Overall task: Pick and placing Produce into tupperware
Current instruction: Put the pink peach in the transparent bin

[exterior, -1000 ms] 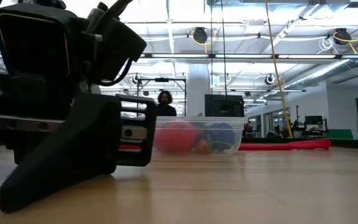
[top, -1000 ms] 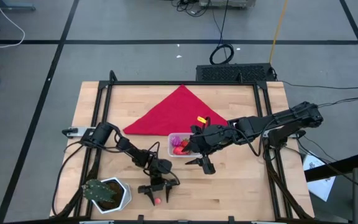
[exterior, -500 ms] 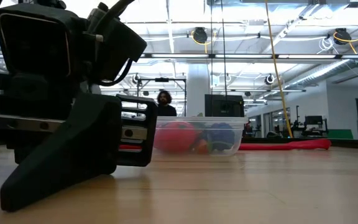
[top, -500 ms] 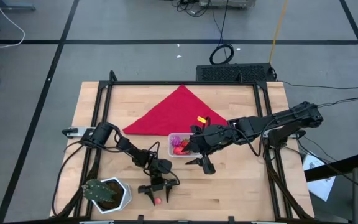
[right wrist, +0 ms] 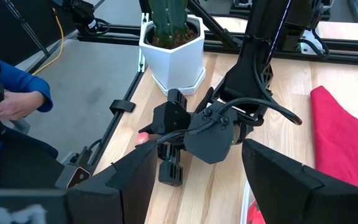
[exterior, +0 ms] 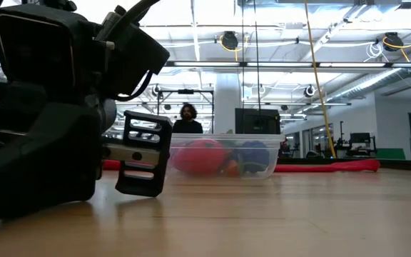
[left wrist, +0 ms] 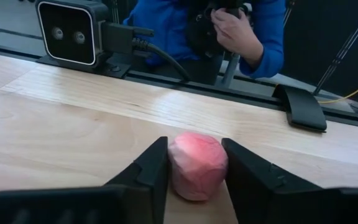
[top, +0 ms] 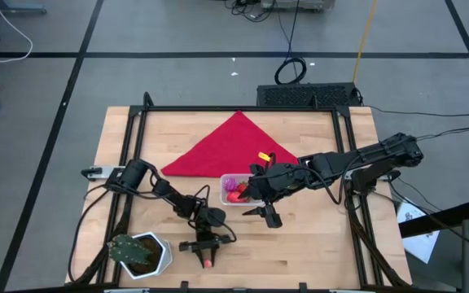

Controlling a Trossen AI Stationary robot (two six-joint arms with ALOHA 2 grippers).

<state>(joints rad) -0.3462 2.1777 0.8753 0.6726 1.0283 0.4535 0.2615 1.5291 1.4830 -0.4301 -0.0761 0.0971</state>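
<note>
High view: the left gripper (top: 207, 257) is down at the lower middle of the frame, near the front edge of the tabletop (top: 316, 244), jaws pinched around a small red fruit (top: 207, 262). The white plant pot (top: 141, 254) sits just to its left. The right gripper (top: 269, 215) hangs near the centre, just right of the clear tub (top: 233, 190), jaws spread and holding nothing. The tub already has red and purple bits in it, and the red cloth (top: 230, 148) spreads out above it.

Low view: a big dark arm fills the left half of the frame, too close to say much about it. The tub shows mid-frame with a red ball (exterior: 200, 157) and something dark purple inside. A person stands far behind it.

Left wrist view: best look at the grab. Both dark fingers (left wrist: 151, 168) press on the sides of the pinkish-red fruit, which rests on the wood at lower centre. A person in a blue sleeve (left wrist: 166, 25) is past the table edge.

Right wrist view: its own fingers (right wrist: 284, 171) stand wide apart at the bottom, and the left arm is mid-frame with the pot above it.

My read: the fruit looks tiny, light and roundish, so it could squirt out sideways. Squeezing across its widest middle, like now, seems the safe hold.
</note>
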